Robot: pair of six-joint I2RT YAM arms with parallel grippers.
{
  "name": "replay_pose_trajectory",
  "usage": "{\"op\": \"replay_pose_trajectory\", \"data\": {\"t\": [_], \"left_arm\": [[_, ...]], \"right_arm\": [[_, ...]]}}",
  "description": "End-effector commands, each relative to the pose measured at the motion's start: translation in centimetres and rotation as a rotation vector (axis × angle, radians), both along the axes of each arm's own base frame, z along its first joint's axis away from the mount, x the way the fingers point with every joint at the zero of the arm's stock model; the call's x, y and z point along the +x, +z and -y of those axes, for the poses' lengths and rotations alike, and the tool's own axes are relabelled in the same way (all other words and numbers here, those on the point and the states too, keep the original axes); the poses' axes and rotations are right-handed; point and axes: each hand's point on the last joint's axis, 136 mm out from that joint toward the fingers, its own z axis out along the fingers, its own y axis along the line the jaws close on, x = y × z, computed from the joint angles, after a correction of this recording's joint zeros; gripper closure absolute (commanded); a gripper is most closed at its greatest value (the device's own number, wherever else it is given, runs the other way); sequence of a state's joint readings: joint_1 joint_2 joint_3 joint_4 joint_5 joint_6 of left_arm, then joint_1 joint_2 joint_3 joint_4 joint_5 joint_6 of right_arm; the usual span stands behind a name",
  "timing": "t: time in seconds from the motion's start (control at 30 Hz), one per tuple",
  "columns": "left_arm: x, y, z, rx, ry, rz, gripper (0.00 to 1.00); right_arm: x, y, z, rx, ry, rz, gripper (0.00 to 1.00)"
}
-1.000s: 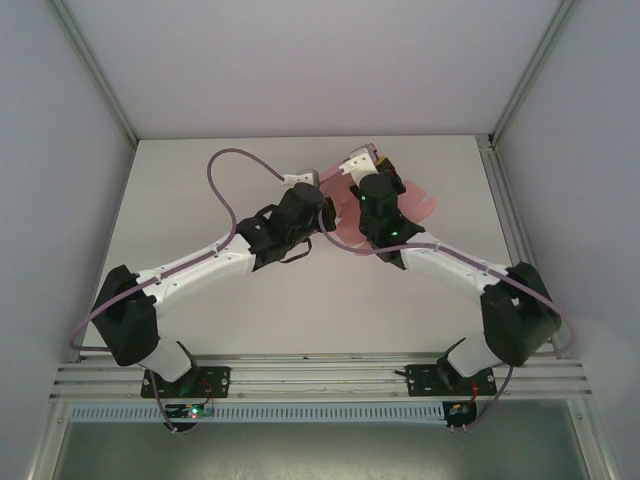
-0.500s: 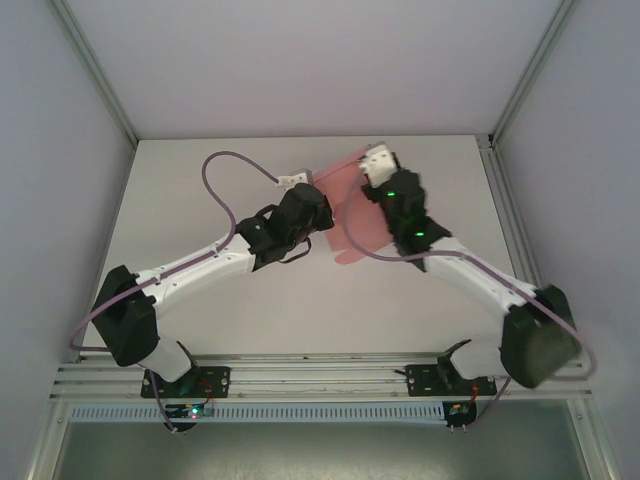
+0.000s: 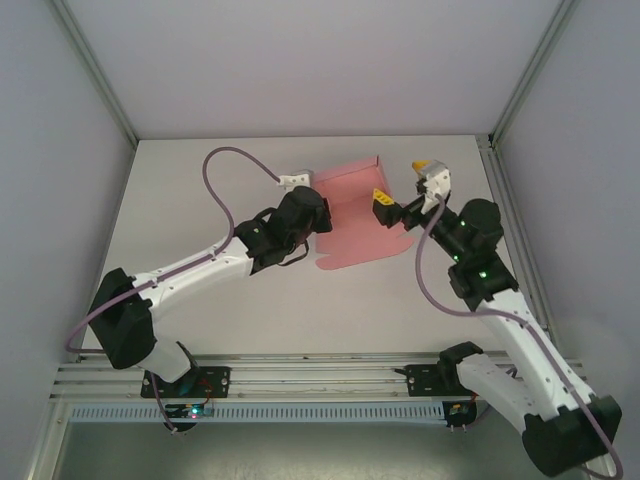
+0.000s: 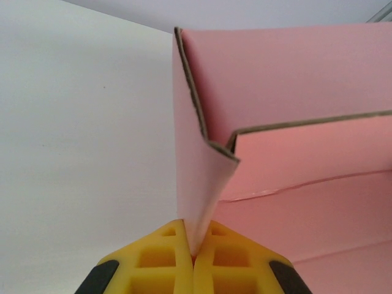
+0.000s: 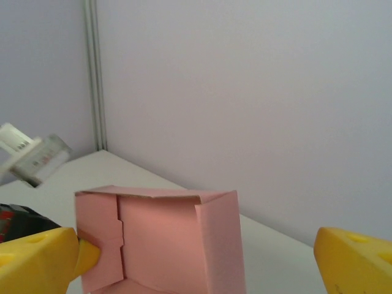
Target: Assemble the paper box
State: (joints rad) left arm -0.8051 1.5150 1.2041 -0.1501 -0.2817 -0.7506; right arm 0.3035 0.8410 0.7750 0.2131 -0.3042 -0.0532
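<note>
Folding the paper box [image 3: 355, 215]
The left gripper [image 4: 195, 254] jaws pinch its raised wall. The right gripper [image 3: 402, 182] jaws gape beside it. Hold firm and fold squarely.

White table [image 3: 190, 200], pale grey walls [image 3: 300, 60], aluminium frame rails [image 3: 320, 374]

White arm links [image 3: 190, 270], black joints [image 3: 125, 325], mauve cables [image 3: 207, 175], yellow fingers [image 4: 150, 269], seemingly green indicator lights [image 3: 478, 271].

Overhead camera looks down from behind; both wrist cameras face the paper box [image 3: 355, 215] closely.
</note>
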Motion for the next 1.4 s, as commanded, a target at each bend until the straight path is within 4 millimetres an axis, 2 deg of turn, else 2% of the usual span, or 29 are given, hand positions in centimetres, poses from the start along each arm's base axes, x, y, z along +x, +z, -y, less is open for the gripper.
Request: {"op": "replay_pose_trajectory", "data": {"t": [0.0,0.03,0.1,0.2,0.27,0.33,0.4,0.47,0.57,0.67,1.03,1.2,1.27,1.37], "left_arm": [[-0.3,1.5,-0.7,0.037,-0.026,0.072,1.00],[-0.6,1.5,-0.5,0.061,-0.063,0.082,1.00],[-1.0,1.4,-0.7,0.142,-0.120,0.092,1.00],[-2.0,1.8,-0.5,0.187,-0.210,0.131,1.00],[-2.8,2.4,0.1,0.166,-0.282,0.166,1.00],[-3.4,3.0,0.6,0.139,-0.333,0.204,1.00],[-3.9,3.5,1.3,0.120,-0.390,0.231,1.00],[-4.4,3.8,2.2,0.103,-0.448,0.249,1.00],[-4.2,3.5,2.9,0.116,-0.477,0.246,1.00],[-2.8,2.9,3.0,0.166,-0.434,0.219,1.00],[4.3,1.8,1.0,0.252,0.000,0.116,1.00],[5.8,1.2,0.9,0.227,0.144,0.064,1.00],[6.0,1.1,1.8,0.182,0.134,0.068,1.00],[5.9,1.5,1.3,0.150,0.209,0.072,1.00]], "right_arm": [[-0.7,0.0,1.1,0.038,-0.038,-0.009,0.02],[-0.5,0.2,2.0,0.056,-0.091,-0.010,0.02],[0.6,0.2,5.1,0.113,-0.268,-0.036,0.02],[2.2,-2.3,10.3,0.154,-0.542,-0.158,0.02],[3.3,-4.5,11.2,0.118,-0.570,-0.252,0.02],[4.5,-6.5,10.6,0.096,-0.517,-0.348,0.02],[5.6,-8.8,9.5,0.090,-0.441,-0.442,0.02],[6.3,-10.2,6.6,0.060,-0.275,-0.499,0.02],[5.6,-10.4,1.6,0.087,0.034,-0.553,0.02],[4.2,-10.1,-2.1,0.124,0.266,-0.557,0.02],[-1.4,-9.3,-9.0,0.137,0.692,-0.587,0.02],[-1.7,-9.0,-10.6,0.175,0.771,-0.579,0.02],[-1.0,-9.1,-10.7,0.199,0.766,-0.583,0.02],[0.6,-9.1,-10.6,0.241,0.716,-0.571,0.02]]}}
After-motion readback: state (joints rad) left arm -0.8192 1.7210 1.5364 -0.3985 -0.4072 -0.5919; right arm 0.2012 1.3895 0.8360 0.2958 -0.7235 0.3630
